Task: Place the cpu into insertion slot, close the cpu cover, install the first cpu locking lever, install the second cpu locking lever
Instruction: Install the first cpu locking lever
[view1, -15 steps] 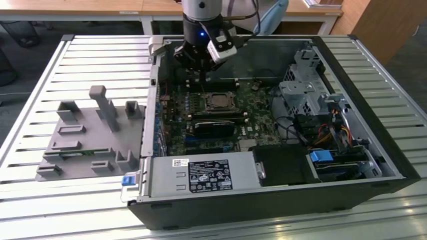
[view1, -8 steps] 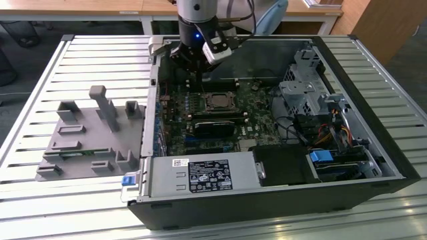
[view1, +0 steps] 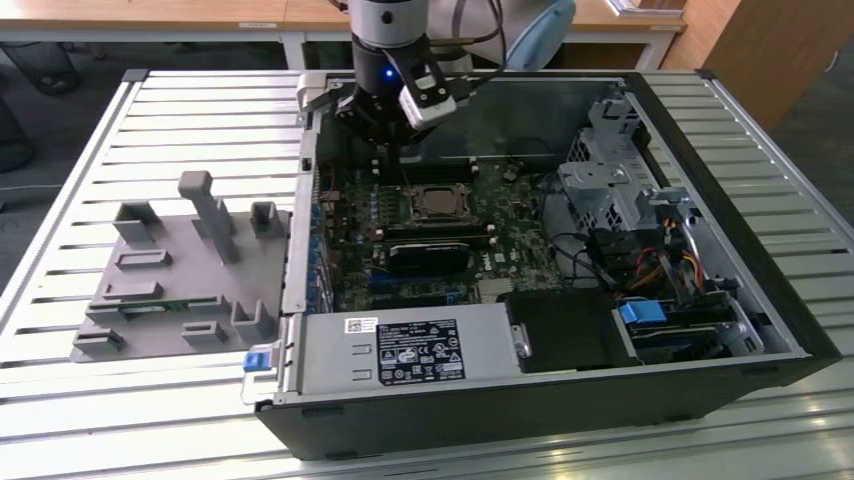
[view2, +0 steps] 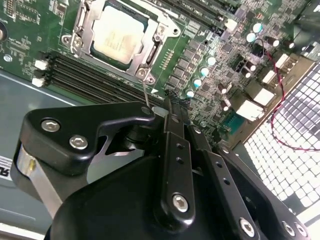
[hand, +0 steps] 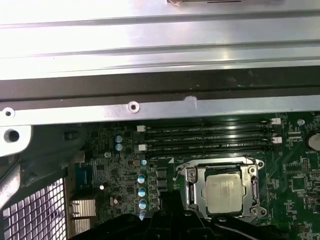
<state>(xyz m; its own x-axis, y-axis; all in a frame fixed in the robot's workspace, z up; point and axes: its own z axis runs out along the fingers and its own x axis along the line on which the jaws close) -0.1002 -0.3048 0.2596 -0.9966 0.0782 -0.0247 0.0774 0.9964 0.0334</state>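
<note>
The cpu (view2: 120, 37) sits flat in its socket on the green motherboard (view2: 200, 60), grey metal top up. The silvery cpu cover (view2: 82, 30) lies closed around it, showing it through its square window. The black end effector (view2: 162, 111) has its tips pressed together on the free end of 1 thin wire locking lever (view2: 146, 95), which rises from the socket's corner beside the empty memory slots (view2: 95, 80). In the exterior view the arm reaches down into the open computer case (view1: 534, 410) above the socket. A grey fixture tray (view1: 174, 270) lies on the slatted worktop (view1: 80, 420), on the exterior view's left of the case.
</note>
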